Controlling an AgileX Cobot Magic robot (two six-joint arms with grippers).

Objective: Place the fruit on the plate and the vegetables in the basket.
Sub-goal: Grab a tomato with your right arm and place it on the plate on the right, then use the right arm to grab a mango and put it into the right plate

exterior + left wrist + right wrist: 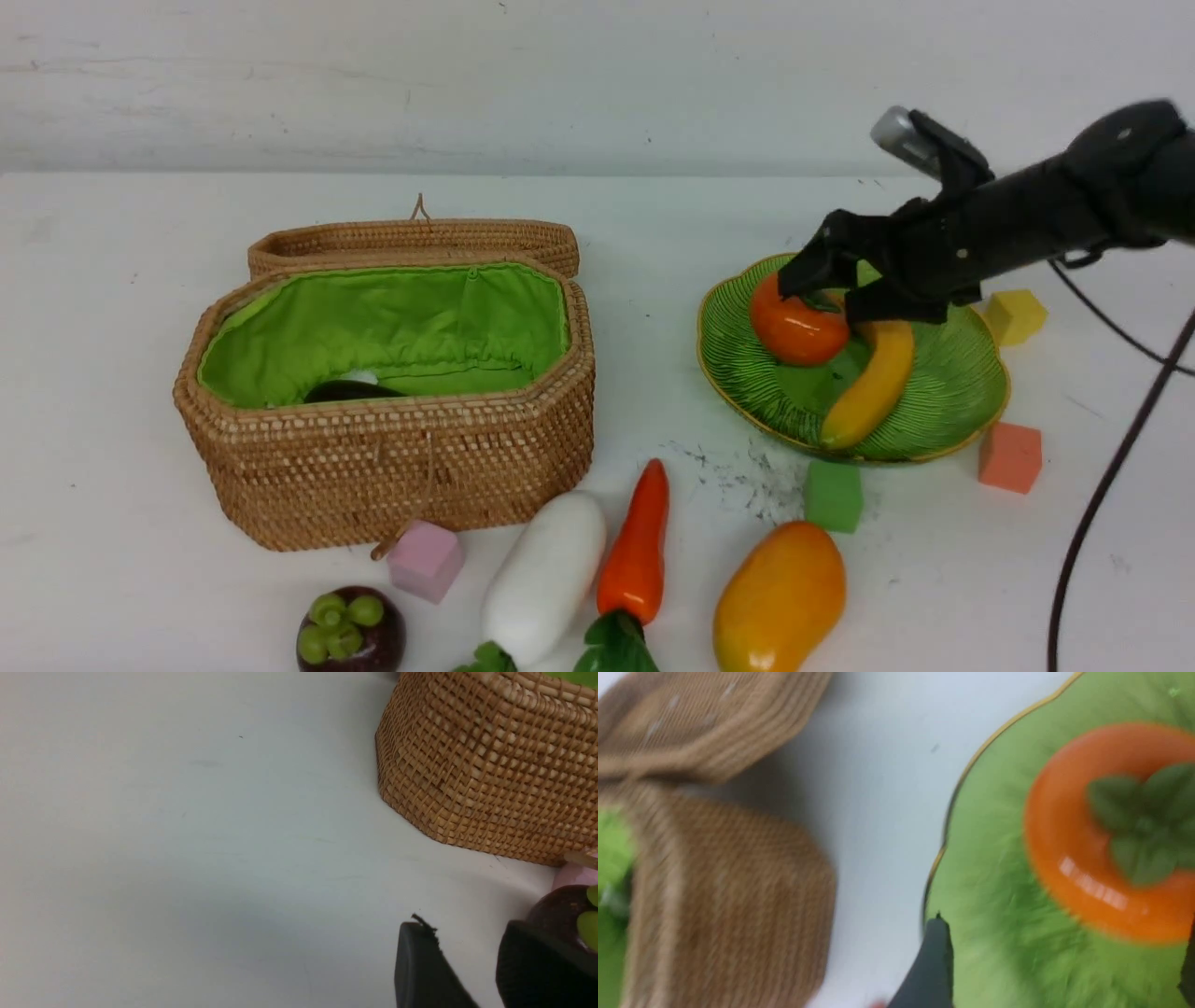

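Glossy orange-yellow toy mango before the scalloped green glass plate needs fetching next; right gripper, spread and empty, straddles the plated orange persimmon.

- I can read no writing, label, brand, number or sign on anything before me, in any of the three views.
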